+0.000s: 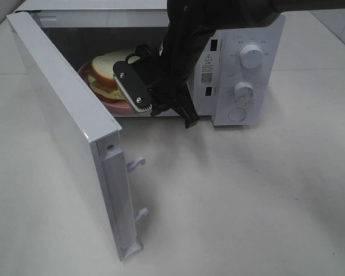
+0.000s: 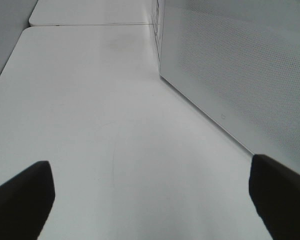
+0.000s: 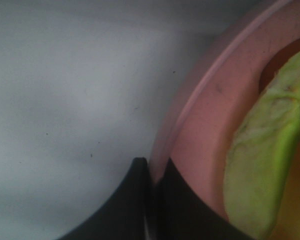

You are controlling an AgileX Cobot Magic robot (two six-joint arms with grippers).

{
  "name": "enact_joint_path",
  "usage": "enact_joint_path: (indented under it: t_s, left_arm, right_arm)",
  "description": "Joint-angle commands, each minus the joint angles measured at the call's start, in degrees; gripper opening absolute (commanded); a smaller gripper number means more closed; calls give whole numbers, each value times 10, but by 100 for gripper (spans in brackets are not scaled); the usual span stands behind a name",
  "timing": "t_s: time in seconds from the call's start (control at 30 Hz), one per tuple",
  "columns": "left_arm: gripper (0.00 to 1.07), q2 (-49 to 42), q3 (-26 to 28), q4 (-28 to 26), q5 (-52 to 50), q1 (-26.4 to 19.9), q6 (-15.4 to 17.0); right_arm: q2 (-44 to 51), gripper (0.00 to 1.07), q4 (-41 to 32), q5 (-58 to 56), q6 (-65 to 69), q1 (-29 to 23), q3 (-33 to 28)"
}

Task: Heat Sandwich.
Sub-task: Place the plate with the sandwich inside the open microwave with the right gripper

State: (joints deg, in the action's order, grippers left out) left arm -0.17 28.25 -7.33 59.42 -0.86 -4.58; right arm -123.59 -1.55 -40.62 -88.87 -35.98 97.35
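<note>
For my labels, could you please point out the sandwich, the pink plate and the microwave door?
sandwich (image 1: 110,64): exterior high view, top bread slice.
pink plate (image 3: 202,127): right wrist view, rim.
microwave door (image 1: 76,138): exterior high view, side face.

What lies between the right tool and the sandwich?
Only bare rim of the pink plate, which the right tool pinches, in the right wrist view.

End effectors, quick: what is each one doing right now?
Left end effector: open, holding nothing.
Right end effector: closed on the plate rim.
</note>
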Motion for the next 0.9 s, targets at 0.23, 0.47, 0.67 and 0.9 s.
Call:
enact_joint_path:
  t_s: [0.23,0.47,0.67,0.9]
  left_arm:
    - [103,-16,-1,-4,-5,1,2]
    - [103,-16,-1,-4,-5,1,2]
    - [103,-16,-1,-4,-5,1,2]
    - [103,-16,-1,-4,-5,1,2]
  right_arm:
    - [-42,0,48,-23,82,-2,89]
    - [-95,0,49,-36,117,-2,162]
    - [-134,1,61,-48,147,-1,216]
    - [-171,2,61,-48,162,1,265]
